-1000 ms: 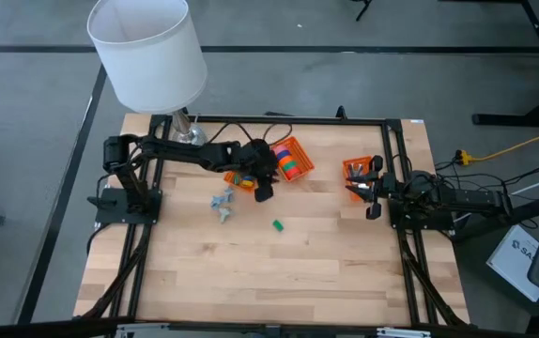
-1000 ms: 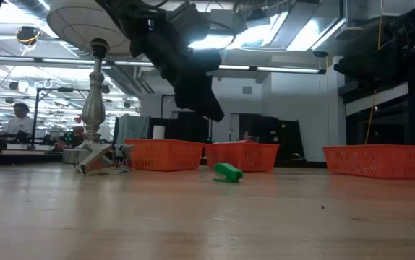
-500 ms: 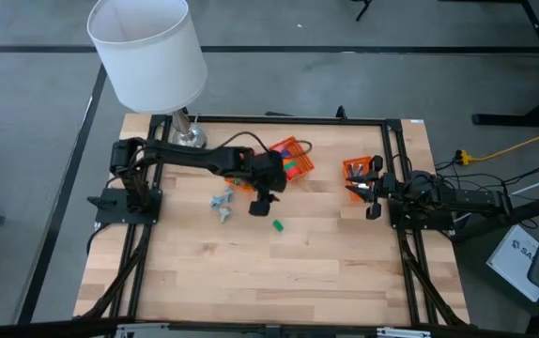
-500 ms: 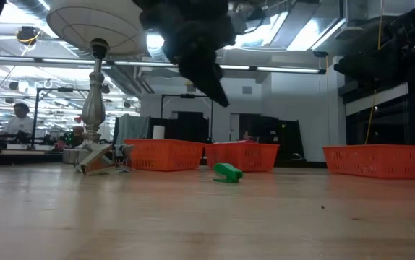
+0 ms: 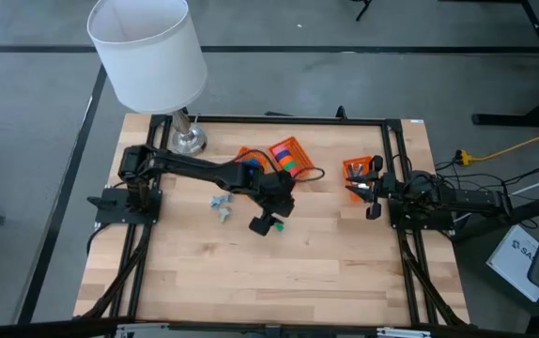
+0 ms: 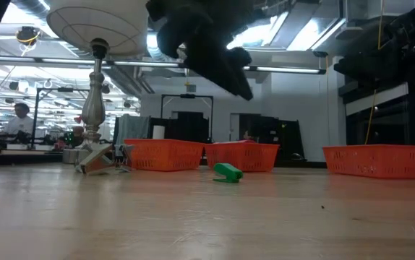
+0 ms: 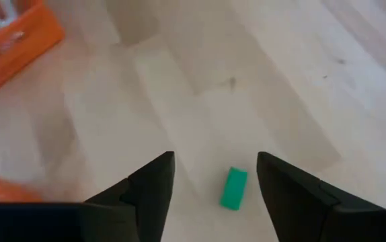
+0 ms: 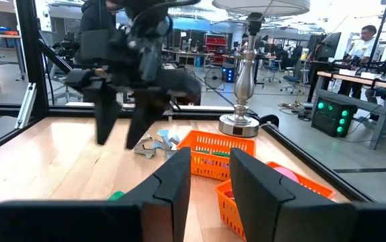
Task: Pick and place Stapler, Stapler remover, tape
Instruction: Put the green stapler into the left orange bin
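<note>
The left claw is hanging half open and empty over the small green stapler, which is lying on the counter. The pick step is starting; next it needs to go down and close. The right claw is waiting, half open and holding nothing, beside an orange basket.

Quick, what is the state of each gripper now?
Left gripper: open, empty, above the small green piece.
Right gripper: empty; partly open.
</note>
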Controlling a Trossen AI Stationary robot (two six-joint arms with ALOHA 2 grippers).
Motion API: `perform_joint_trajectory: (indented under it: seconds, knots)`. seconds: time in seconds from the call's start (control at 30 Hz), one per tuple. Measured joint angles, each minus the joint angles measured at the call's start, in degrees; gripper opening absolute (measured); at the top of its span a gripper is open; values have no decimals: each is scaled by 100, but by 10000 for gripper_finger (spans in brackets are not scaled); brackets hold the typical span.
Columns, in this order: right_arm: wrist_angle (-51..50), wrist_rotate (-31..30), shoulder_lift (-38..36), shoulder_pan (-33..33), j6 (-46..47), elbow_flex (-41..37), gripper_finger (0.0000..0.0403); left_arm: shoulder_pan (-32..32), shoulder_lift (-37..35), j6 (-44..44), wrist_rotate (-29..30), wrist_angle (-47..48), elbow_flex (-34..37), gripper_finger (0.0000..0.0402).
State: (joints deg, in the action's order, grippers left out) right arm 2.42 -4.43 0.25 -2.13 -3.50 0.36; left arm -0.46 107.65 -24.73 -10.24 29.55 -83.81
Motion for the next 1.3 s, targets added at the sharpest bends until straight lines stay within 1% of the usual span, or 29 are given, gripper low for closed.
perform_joint_trajectory:
  seconds: [0.17,0.27,0.37,0.6,0.77,0.93,1.03,1.1,1.3]
  knots:
    - [2,-2,-2,-1,1,0,108,-151,302,-131,-297,-24,8,225]
    - [6,0,0,2,-1,0,108,-184,484,-247,-601,-185,8,225]
    - [3,-1,-1,1,0,0,108,-169,645,-334,-807,-146,8,222]
    - [2,0,0,2,1,0,108,55,964,-744,-682,22,8,219]
    - [1,0,-1,1,-1,0,108,-13,1289,-1190,-152,130,8,218]
    - [1,0,-2,2,0,0,108,-93,1486,-1203,-40,134,-16,210]
    - [0,0,-1,2,0,0,108,-110,1498,-1044,111,153,-13,193]
    - [0,0,0,-1,-1,0,108,-99,1470,-940,88,152,-5,173]
    - [0,-2,0,1,1,0,108,-103,1461,-885,107,80,-1,93]
